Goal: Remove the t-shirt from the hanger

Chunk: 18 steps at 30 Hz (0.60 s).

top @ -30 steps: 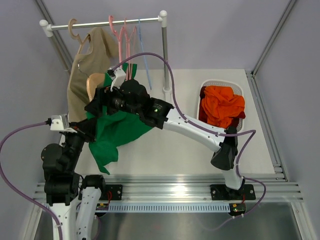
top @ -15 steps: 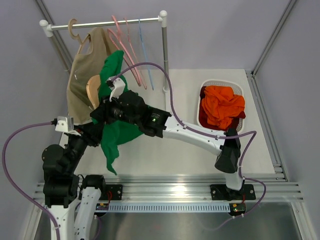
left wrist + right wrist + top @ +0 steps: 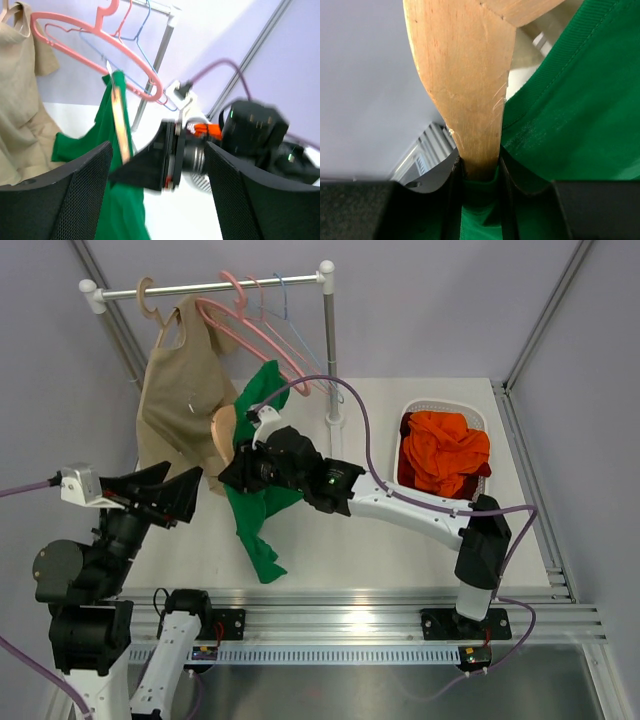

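The right gripper [image 3: 479, 172] pinches the light wooden hanger [image 3: 465, 75] that carries the bright green cloth t-shirt [image 3: 580, 110]. The left gripper [image 3: 168, 488] is spread, near the left edge of the table [image 3: 400, 530].

Your count: five hangers, three cloths, two arms.
You have one green t-shirt [image 3: 258, 508], one beige top [image 3: 178, 390] and one orange cloth [image 3: 442, 448]. For hangers, you have one wooden hanger [image 3: 224, 427] in the t-shirt, one tan-hooked hanger [image 3: 147, 292] at the far left, two pink hangers [image 3: 233, 282] as far as you can make out, and one thin blue hanger [image 3: 282, 288]. You also have one rail [image 3: 118, 291] at the far side, one white basket [image 3: 418, 406] on the right, one table [image 3: 420, 540], and two arms, left [image 3: 110, 540] and right [image 3: 400, 505].
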{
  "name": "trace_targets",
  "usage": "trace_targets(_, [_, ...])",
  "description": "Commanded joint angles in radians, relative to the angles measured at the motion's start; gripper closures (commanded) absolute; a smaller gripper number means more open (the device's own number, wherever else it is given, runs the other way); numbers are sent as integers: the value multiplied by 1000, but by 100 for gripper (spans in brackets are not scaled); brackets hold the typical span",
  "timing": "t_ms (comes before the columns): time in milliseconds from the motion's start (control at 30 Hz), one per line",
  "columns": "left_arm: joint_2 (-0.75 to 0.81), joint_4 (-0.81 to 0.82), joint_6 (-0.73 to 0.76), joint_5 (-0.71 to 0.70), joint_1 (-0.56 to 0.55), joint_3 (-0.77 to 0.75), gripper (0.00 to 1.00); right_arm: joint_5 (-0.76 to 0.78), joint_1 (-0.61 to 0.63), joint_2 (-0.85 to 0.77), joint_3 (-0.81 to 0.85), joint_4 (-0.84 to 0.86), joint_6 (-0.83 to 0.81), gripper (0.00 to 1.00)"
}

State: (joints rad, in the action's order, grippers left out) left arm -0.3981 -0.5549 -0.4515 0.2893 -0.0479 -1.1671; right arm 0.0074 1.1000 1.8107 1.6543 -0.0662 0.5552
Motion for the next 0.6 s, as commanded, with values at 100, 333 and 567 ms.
trace_targets(100, [-207,16,-107,69,-4,-51,24,-109,35,-108,-10,92,3,97])
trace_targets(333, [-200,-48,-96,-56,-4,-16,33,-69,51,-146,-53,106,-2,97])
trace_targets(567, [-257,-10,-127,7,-4,9,39,-75,69,-125,-34,101,3,96])
